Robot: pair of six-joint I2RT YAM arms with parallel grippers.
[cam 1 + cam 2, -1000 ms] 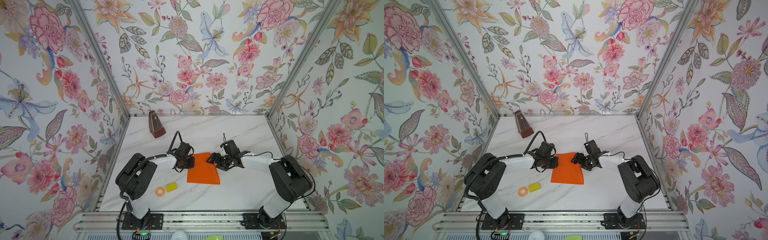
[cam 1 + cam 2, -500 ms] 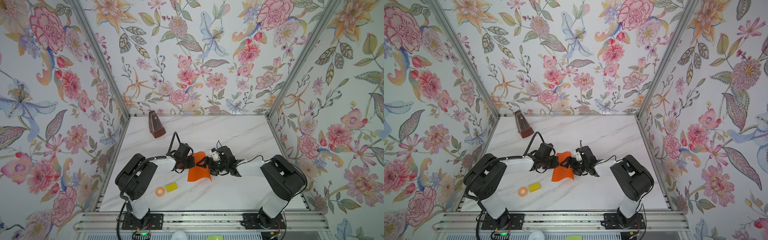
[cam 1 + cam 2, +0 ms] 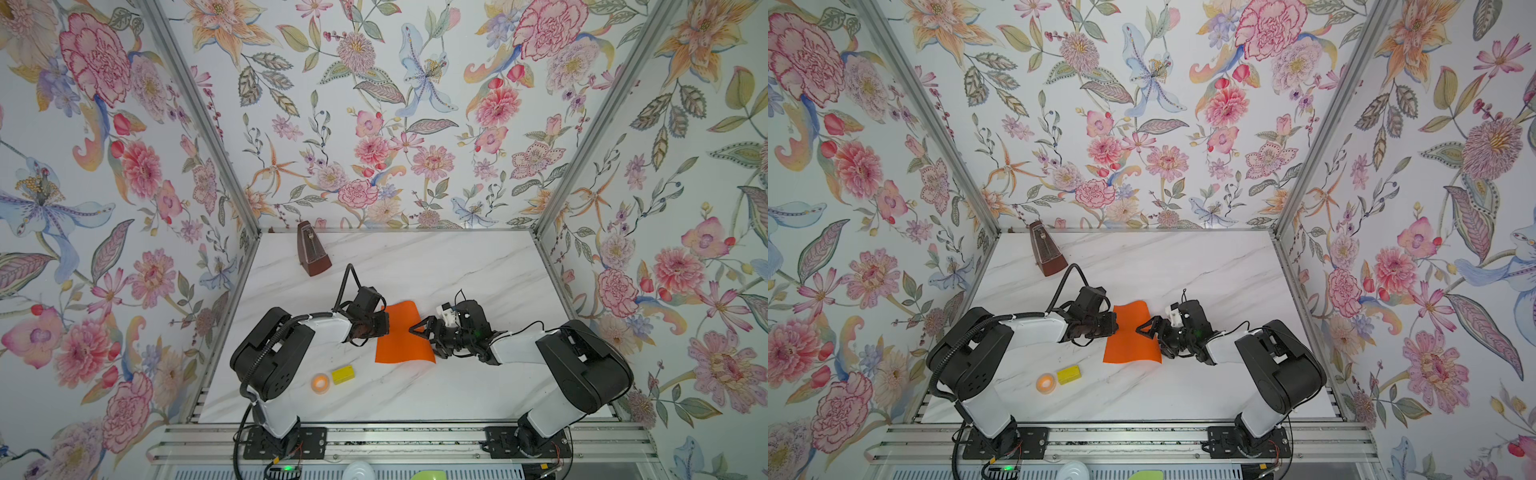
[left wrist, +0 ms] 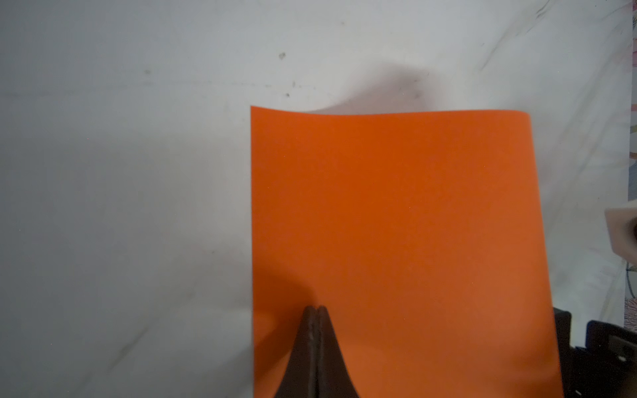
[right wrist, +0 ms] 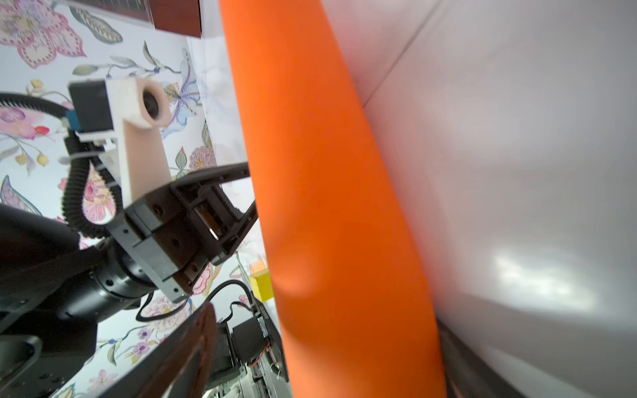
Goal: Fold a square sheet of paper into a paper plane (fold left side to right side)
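1. The left gripper [image 3: 382, 325] is pinched fully closed, its tip pressing down on the paper [image 3: 401, 338] near the sheet's left edge. In the left wrist view its two fingers [image 4: 312, 344] meet over the orange.
2. The right gripper [image 3: 424, 337] stands spread wide at the paper's right edge. Whether it touches the sheet cannot be told.
3. The paper lies mid-table [image 3: 457, 270] between both grippers, bowed upward on its right side.

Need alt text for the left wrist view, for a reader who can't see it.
A bright-orange square sheet of paper lies on the white table, filling much of the frame. The left gripper, jaws shut together, reaches over the sheet's nearest part.
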